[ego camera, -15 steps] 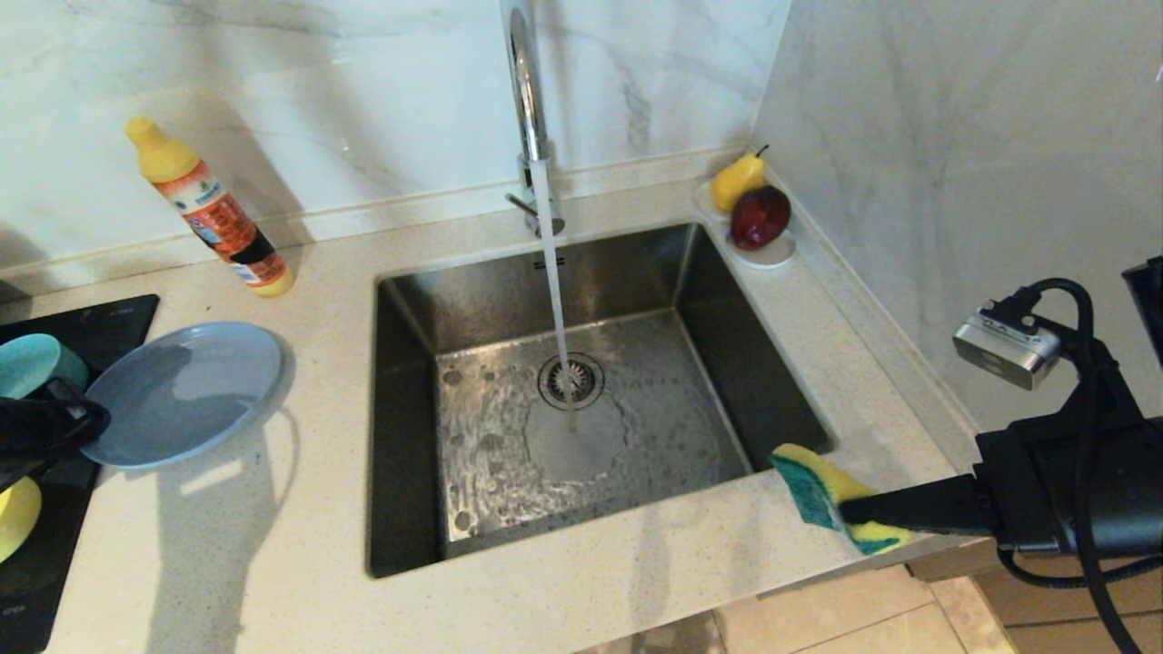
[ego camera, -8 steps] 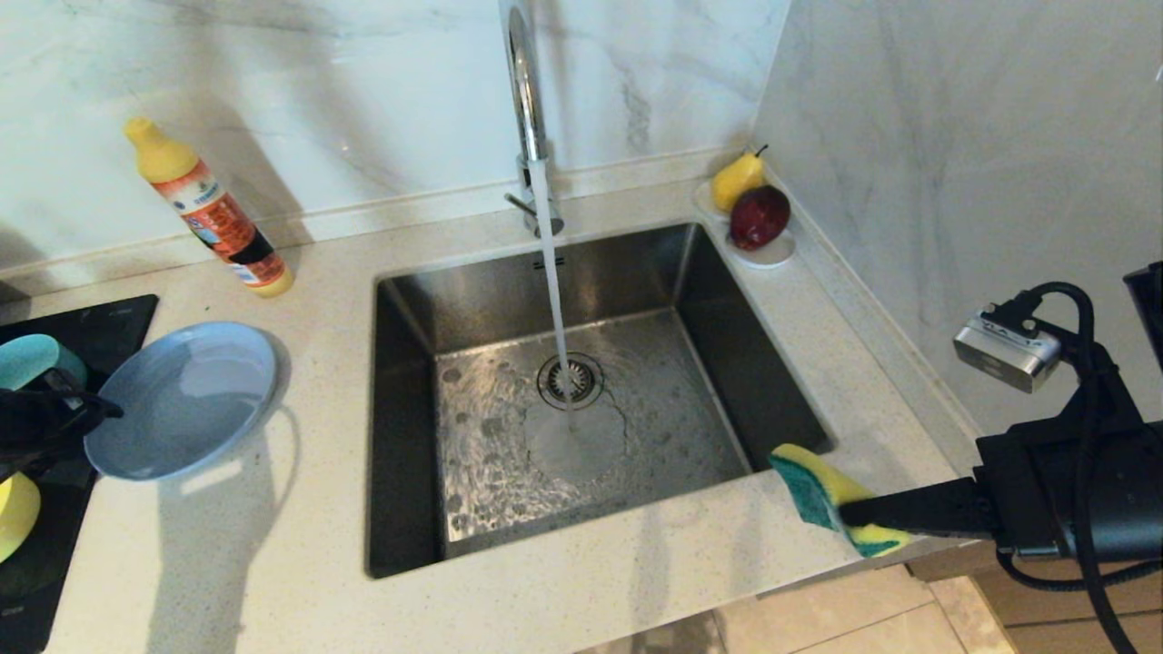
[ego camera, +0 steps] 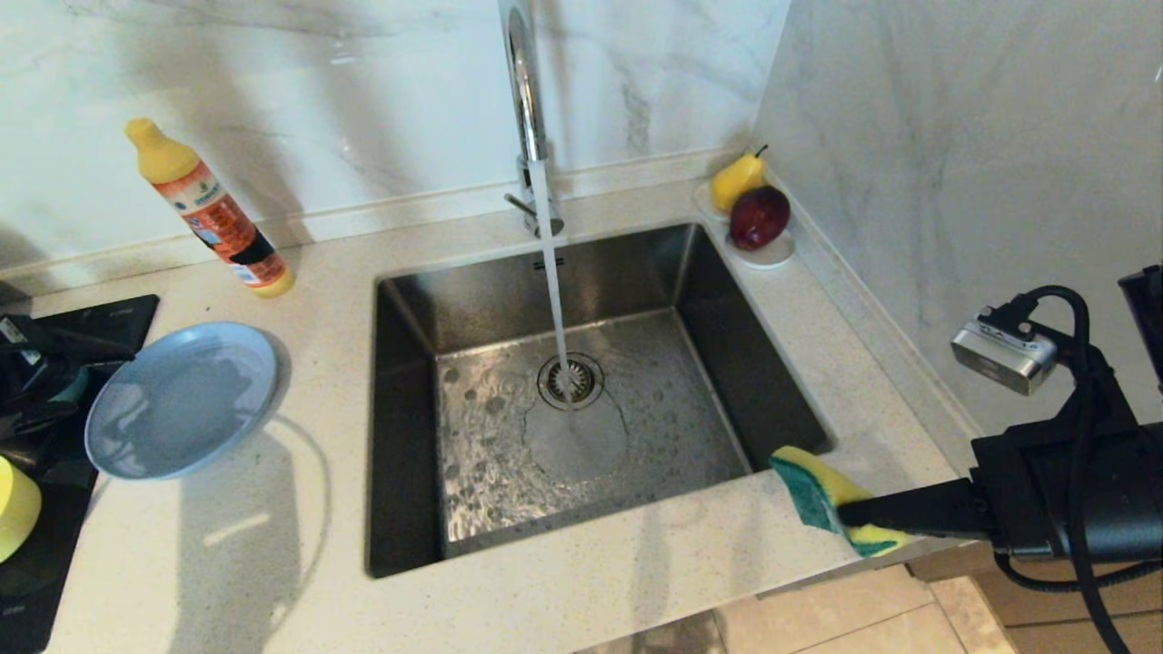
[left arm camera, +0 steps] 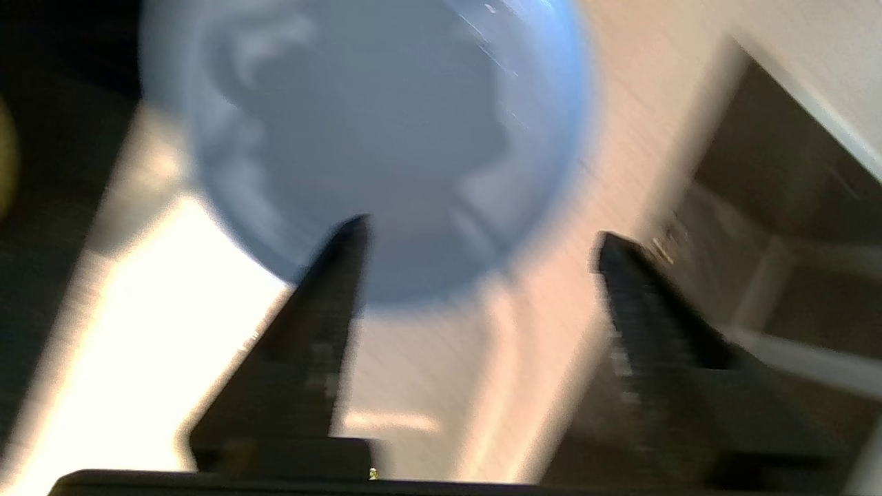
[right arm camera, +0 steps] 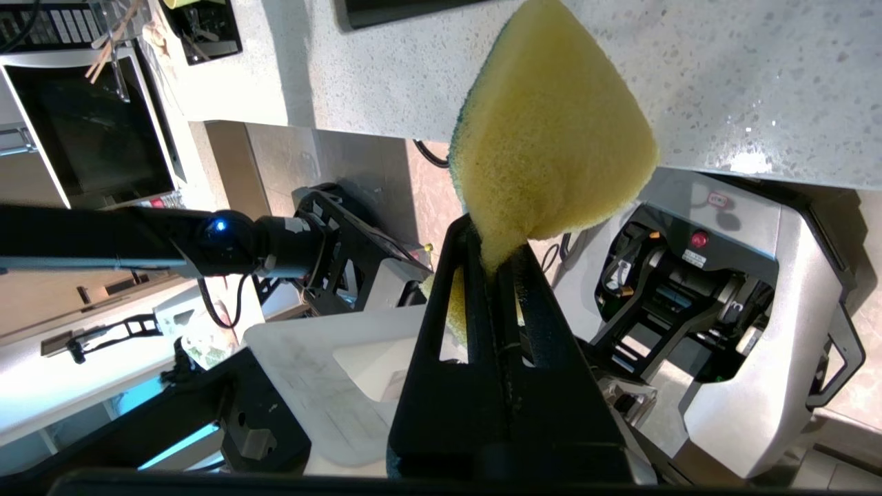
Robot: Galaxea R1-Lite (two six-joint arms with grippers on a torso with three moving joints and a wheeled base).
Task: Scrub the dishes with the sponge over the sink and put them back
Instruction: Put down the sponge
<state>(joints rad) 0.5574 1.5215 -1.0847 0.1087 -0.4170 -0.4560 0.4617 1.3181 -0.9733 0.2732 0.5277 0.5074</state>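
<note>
The grey-blue plate [ego camera: 182, 400] lies flat on the counter left of the sink [ego camera: 581, 400]. My left gripper [ego camera: 95, 381] hovers over the plate's left edge, open and holding nothing. In the left wrist view its fingers [left arm camera: 344, 275] stand wide apart above the plate [left arm camera: 372, 138]. Behind this gripper the teal-blue bowl is almost wholly hidden. The yellow-green bowl [ego camera: 14, 509] shows at the far left edge. At the sink's front right corner my right gripper [ego camera: 845, 518] is shut on the yellow and green sponge [ego camera: 822, 495], its jaws pinching one end of the sponge [right arm camera: 551, 131].
Water runs from the chrome tap [ego camera: 522, 82] onto the drain. An orange detergent bottle [ego camera: 213, 218] leans at the back left. A white dish with a pear and a red fruit [ego camera: 754, 213] sits in the back right corner. A black cooktop [ego camera: 54, 545] lies at the left.
My left gripper let go of the plate, opened and drew back to the left and up. The plate, tilted before, now rests flat. The right arm and sponge stayed still.
</note>
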